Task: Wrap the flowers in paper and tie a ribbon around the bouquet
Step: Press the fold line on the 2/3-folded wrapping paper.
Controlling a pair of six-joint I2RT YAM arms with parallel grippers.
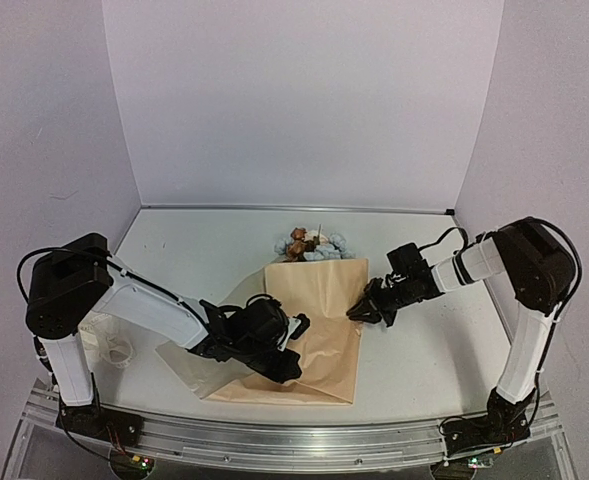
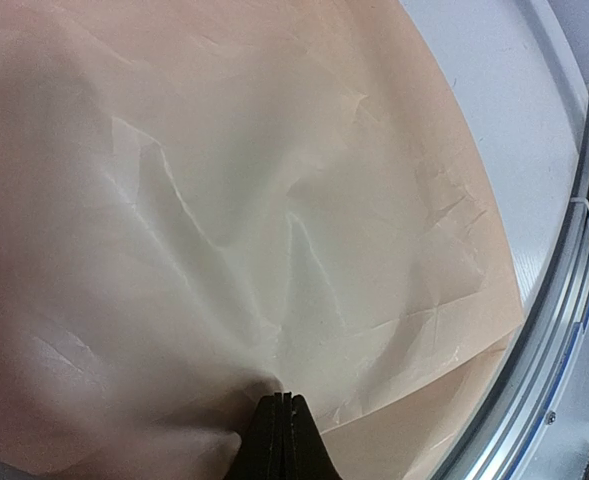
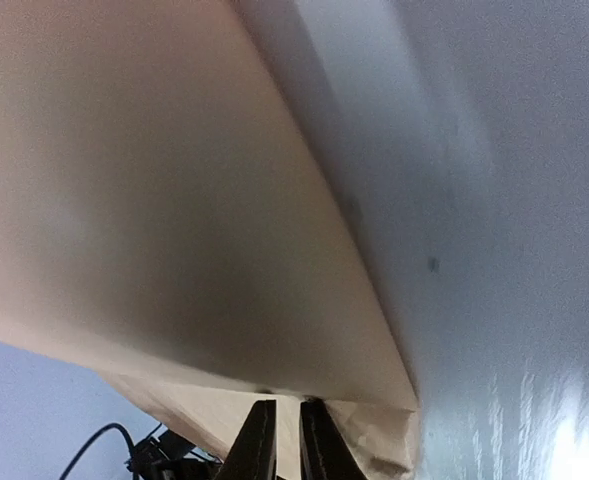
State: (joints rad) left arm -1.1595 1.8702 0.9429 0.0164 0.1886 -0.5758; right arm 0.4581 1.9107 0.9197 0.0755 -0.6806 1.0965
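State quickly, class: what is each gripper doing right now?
Left gripper: closed, pinching the paper.
Right gripper: slightly open at the paper's edge.

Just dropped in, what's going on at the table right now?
Both arms are working the paper, which lies folded over the stems on the table. The left tool is pinched shut on a crease in the sheet, and the right tool is slightly open at its right edge. The flowers poke out at the far end. The wrap is loose and nothing is tied round it yet.
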